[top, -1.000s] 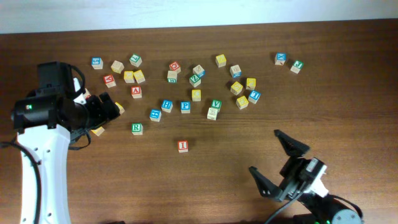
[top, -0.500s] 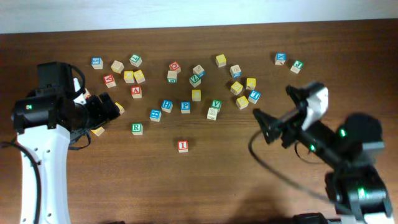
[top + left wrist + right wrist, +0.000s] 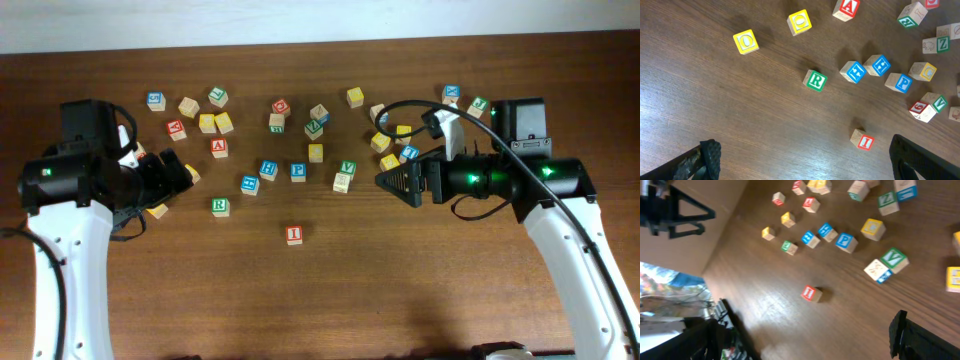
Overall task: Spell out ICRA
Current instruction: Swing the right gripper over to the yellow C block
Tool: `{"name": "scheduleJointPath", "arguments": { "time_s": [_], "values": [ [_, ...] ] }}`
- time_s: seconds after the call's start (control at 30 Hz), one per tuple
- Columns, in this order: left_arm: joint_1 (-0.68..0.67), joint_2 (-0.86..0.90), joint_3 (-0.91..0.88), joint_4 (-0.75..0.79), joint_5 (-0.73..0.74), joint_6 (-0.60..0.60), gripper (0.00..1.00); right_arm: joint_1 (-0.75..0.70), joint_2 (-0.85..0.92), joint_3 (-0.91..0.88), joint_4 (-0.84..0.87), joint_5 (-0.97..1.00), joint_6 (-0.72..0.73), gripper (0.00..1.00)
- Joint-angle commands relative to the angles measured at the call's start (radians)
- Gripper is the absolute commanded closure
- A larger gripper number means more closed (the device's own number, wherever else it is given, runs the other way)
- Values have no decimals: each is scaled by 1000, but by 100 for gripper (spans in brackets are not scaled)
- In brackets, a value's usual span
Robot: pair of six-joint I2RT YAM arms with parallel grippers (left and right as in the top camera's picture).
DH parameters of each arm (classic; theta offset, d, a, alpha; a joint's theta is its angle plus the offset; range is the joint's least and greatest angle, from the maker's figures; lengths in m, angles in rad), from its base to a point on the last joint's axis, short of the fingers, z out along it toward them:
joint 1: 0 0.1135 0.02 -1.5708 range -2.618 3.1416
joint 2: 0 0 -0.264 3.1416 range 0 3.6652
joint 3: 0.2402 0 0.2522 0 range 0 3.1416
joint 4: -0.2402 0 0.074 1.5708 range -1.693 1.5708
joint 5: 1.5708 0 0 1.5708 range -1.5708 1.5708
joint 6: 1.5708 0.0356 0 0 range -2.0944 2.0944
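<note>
Right arm [image 3: 545,180] has swung up, stretching toward table centre, its hand [image 3: 385,181] released.

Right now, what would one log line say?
I block: alone | R block: apart from I | left jaws: open, empty | right jaws: open, empty

Red I block [image 3: 294,234], alone, letter up

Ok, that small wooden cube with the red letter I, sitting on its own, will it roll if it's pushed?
Probably not: the small wooden cube with the red I has flat faces, so it should slide rather than roll. It rests flat on the smooth wooden table, so tipping seems unlikely. It looks rigid and light.
</note>
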Motion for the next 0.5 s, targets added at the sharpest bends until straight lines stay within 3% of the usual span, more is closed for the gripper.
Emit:
{"name": "scheduleJointPath", "arguments": {
  "time_s": [0.0, 0.13, 0.2, 0.23, 0.37, 0.47],
  "values": [
    [5, -15, 9, 1, 11, -10, 1, 20, 3, 21, -5, -61, -11, 2],
    [5, -15, 9, 1, 11, -10, 1, 79, 18, 21, -11, 38, 37, 2],
    [5, -15, 9, 1, 11, -10, 1, 99, 39, 21, -21, 314, 291, 2],
    [5, -15, 9, 1, 11, -10, 1, 103, 43, 21, -23, 407, 351, 2],
    [5, -15, 9, 1, 11, -10, 1, 89, 42, 21, -28, 735, 446, 2],
    [5, -15, 9, 1, 11, -10, 1, -31, 42, 21, -69, 946, 592, 2]
  ]
}}
